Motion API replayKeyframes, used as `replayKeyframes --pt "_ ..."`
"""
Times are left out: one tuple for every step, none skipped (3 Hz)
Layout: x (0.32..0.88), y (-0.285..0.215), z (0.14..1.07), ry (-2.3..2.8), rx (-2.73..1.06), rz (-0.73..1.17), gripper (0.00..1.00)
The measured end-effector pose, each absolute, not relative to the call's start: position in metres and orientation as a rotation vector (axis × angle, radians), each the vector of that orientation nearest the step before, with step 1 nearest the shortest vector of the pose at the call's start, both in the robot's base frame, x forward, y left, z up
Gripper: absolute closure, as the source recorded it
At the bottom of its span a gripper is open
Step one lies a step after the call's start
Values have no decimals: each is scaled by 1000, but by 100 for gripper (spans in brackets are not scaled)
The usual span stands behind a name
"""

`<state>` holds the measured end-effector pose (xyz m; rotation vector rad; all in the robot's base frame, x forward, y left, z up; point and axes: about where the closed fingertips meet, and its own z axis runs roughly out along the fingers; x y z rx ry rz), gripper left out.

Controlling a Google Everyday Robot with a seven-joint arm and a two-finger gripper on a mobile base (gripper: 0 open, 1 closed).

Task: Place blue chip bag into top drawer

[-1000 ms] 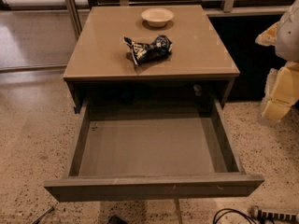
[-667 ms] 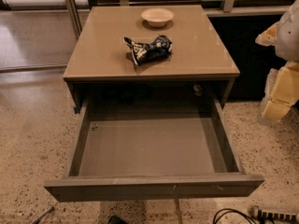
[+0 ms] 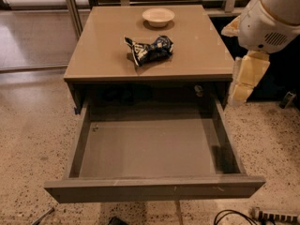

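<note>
The blue chip bag [image 3: 149,49] is a crumpled navy foil bag with white markings, lying on the tan cabinet top [image 3: 108,60] near its middle. The top drawer [image 3: 154,189] is pulled wide open below it, and its grey inside is bare. My gripper [image 3: 243,86] hangs from the white arm [image 3: 269,18] at the right edge of the cabinet, beside the top's right front corner. It is about a hand's width right of the bag and holds nothing that I can see.
A round cream bowl [image 3: 158,16] stands on the cabinet top behind the bag. Speckled floor [image 3: 33,144] surrounds the cabinet. Cables and a power strip [image 3: 272,215] lie on the floor at the lower right. A metal frame post [image 3: 71,6] stands at the back left.
The arm and gripper have moved left, closer to the cabinet's right edge. The bag, bowl and drawer have not moved.
</note>
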<state>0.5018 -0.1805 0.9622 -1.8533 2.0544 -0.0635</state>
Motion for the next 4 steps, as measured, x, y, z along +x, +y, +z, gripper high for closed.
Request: replayKeyframes --pt "558 -159 948 1946 -1897 -6 0" --pt "560 -158 946 1941 -1898 -4 0" --pt "571 -153 938 1920 -1907 7 0" --pt "609 -132 927 1847 -1963 30 0"
